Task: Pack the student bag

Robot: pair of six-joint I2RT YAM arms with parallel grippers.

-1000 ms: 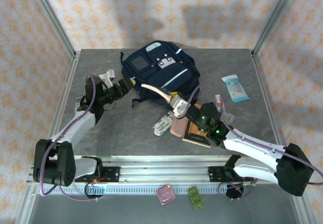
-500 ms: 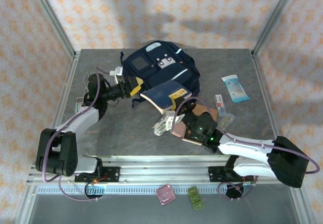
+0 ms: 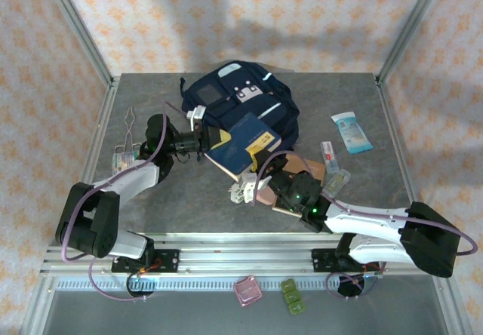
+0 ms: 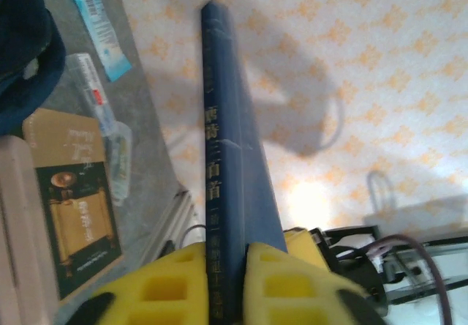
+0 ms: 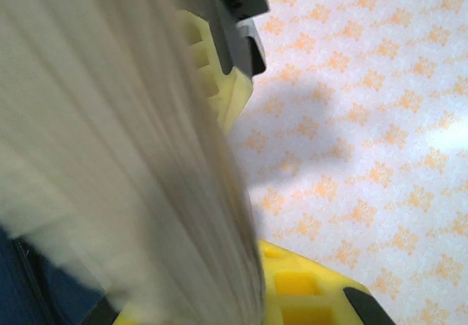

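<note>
Two holds share one blue book (image 3: 240,140): the left gripper (image 3: 205,138) and right gripper (image 3: 256,154) are both clamped on it, just short of the backpack (image 3: 241,97), which lies beyond them at the far middle of the table (image 3: 362,97).

the blue book (image 3: 240,137) and student bag (image 3: 273,93) block mid-table; bare tabletop (image 3: 343,90) lies open far right.

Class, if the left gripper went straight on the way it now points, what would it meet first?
The left gripper is shut on the blue book, which lies straight along its line, so the book comes first. Beyond it, probably the right gripper clamping its far end; depth is unclear.
</note>
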